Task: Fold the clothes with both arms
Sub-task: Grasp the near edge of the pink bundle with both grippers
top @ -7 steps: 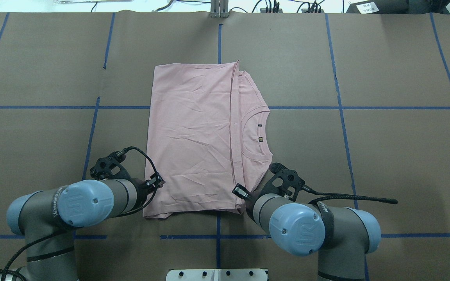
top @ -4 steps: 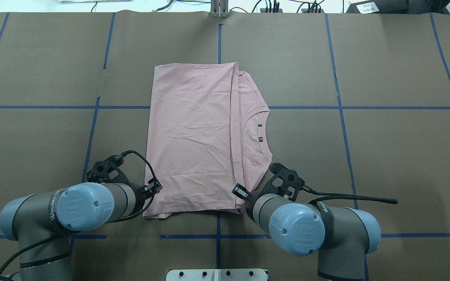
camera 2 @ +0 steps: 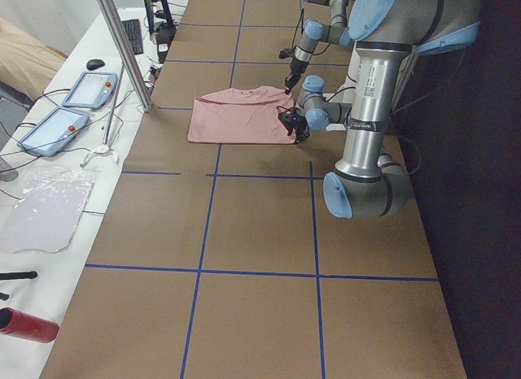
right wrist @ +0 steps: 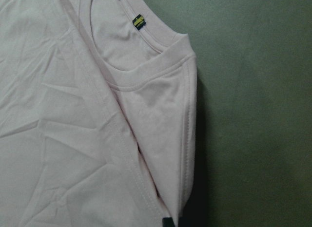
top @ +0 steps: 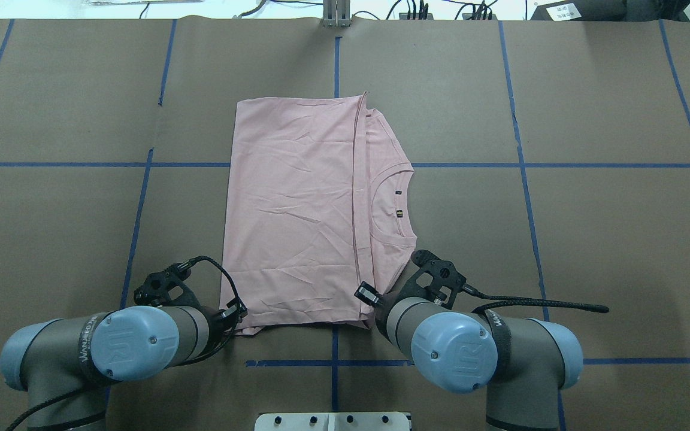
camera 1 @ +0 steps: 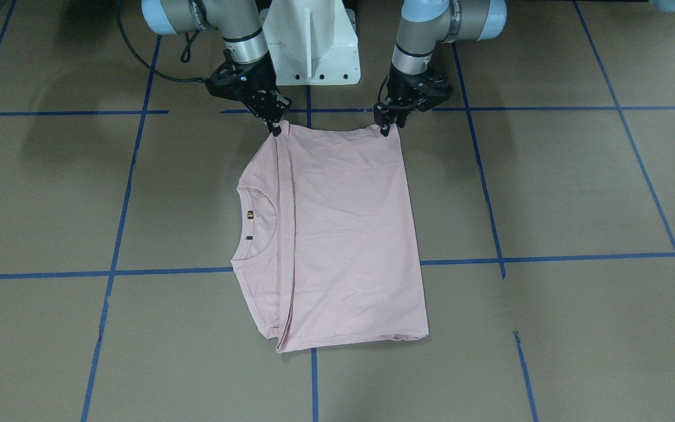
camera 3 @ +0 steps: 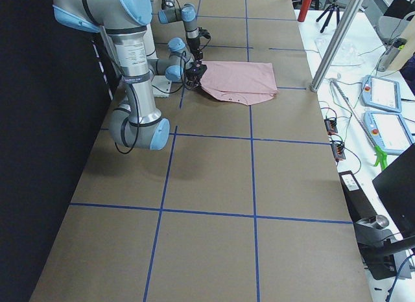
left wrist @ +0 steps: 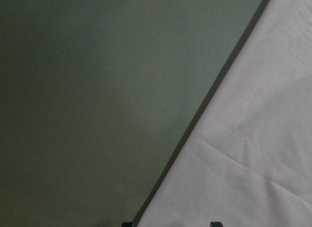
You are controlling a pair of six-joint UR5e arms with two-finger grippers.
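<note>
**both arms poised at the near corners of a half-folded pink t-shirt**

a brown paper-covered surface (top: pixel 560 239) marked with blue tape lines (top: pixel 524 179) is shown from several sides. the pale pink t-shirt (top: pixel 297 209) lies flat in its middle, straight ahead of the white pedestal base (camera 1: pixel 311 41). it is turned sideways, so that the collar (top: pixel 393 206) points to the robot's right. one layer has already been laid over the body, and its hemmed edge runs from near to far just beside the collar. no print is in view.

the left arm (top: pixel 129 341) and the right arm (top: pixel 459 353) are bent low over the near edge of the shirt, one at each corner. in the left wrist view, two dark tips of the left jaws are seen apart at the bottom of the picture, with the cloth edge between them, so they are judged to be spread and not yet closed. only one dark tip of the right jaws is seen, touching the shoulder corner, and cloth is judged to be held.

the step in hand is judged to be a grasp of both near corners, for a fold away from the robot. every layer at each corner should be pinched, as a missed lower layer would be left behind. both corners should be lifted level and together, the edge between them kept lightly taut, and laid onto the far edge without the body being dragged.

two small tags (right wrist: pixel 138 21) are sewn inside the collar.
</note>
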